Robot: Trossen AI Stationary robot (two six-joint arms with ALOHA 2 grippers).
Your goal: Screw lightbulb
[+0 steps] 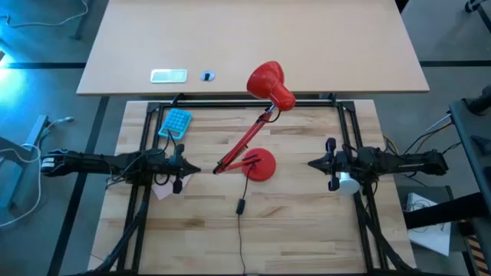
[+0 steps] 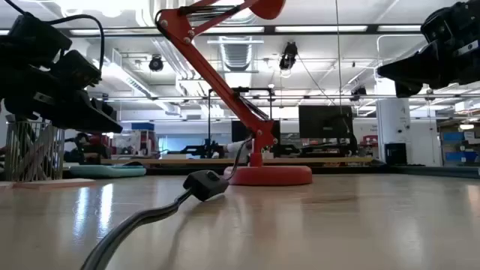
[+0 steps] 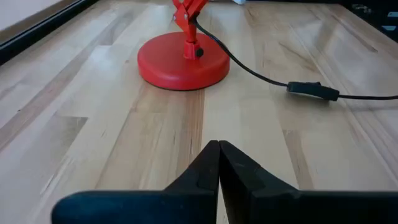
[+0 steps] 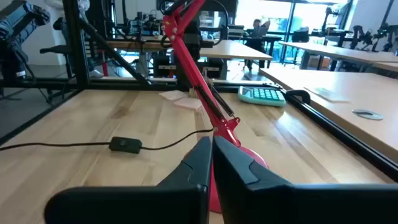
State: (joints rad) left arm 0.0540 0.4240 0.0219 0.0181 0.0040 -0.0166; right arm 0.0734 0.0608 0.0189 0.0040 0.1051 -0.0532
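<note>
The left gripper (image 1: 193,169) is being held with its fingers pressed together on nothing, above the wooden table (image 1: 307,230), left of the red lamp base (image 1: 261,165). The right gripper (image 1: 313,162) is being held equally closed and empty on the base's other side. The lightbulb (image 1: 349,184), a small white shape, is being seen just beside the right arm's wrist, partly hidden by it.
</note>
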